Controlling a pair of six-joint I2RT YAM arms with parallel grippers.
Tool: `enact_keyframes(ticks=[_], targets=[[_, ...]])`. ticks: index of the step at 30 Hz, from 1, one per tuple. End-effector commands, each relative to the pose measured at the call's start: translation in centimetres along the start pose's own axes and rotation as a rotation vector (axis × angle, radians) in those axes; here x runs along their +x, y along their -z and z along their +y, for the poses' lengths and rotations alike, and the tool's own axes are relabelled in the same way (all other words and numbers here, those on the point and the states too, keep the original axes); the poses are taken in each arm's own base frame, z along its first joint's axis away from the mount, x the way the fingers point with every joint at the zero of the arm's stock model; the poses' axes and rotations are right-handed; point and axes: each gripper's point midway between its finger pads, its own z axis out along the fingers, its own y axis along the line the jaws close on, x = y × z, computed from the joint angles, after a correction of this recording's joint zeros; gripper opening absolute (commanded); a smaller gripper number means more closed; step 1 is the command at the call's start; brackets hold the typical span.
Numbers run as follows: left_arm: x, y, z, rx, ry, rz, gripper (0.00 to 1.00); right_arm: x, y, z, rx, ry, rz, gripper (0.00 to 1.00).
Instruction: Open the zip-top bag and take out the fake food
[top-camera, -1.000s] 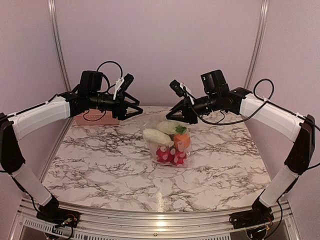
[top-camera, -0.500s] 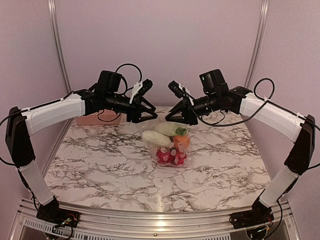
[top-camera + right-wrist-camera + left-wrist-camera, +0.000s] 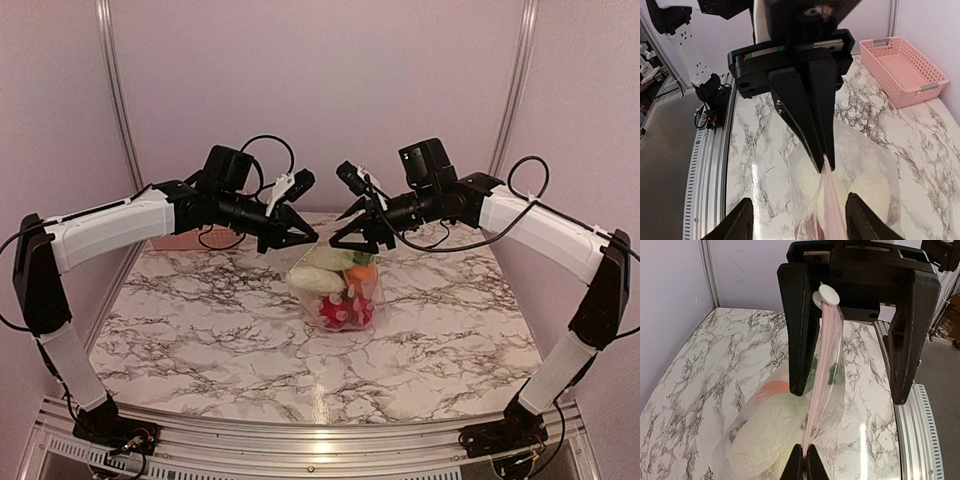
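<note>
Left fingers [image 3: 795, 470] have come in and pinched shut on the pink zip strip [image 3: 822, 355] of the zip-top bag [image 3: 340, 290], while the right fingers [image 3: 737, 225] have sprung apart and hold nothing; the bag stands mid-worktop [image 3: 200, 330] with the fake food [image 3: 345, 310] inside, so the grip has changed sides but the mouth is not yet opened.

The desk [image 3: 200, 330] is a white marble-look top with dark grey veins, boxed in by plain pale lilac walls [image 3: 320, 80] behind it and on both sides, with silver metal posts [image 3: 115, 110] standing up by its far corners. Along the desk's near edge there's a ribbed aluminium rail [image 3: 320, 440], and a soft patch of glare [image 3: 320, 395] sits on the top just behind that rail. A pink slotted basket [image 3: 902, 70] sits at the desk's far left corner, and past the near edge you can see dull grey floor [image 3: 665, 150].
</note>
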Motion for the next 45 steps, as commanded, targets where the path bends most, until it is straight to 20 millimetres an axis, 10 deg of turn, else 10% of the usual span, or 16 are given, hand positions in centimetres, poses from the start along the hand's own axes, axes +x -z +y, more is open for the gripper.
enact_keyframes(ticks=[1,7,28,45], targets=[[-0.1,2.8,1.2,-0.065,0.087,-0.047,0.0,-1.4,1.9,-0.6,0.055,-0.028,-0.051,0.67],[-0.5,4.7,1.3,-0.093,0.108,-0.13,0.0,-1.6,5.1,-1.9,0.098,-0.093,-0.187,0.75],[-0.2,5.6,-1.1,-0.109,-0.044,-0.068,0.0,-4.6,3.5,-2.0,-0.005,-0.058,-0.242,0.75],[0.0,5.6,-1.4,-0.126,-0.071,-0.06,0.0,-3.7,1.0,-0.4,-0.085,-0.061,-0.173,0.12]])
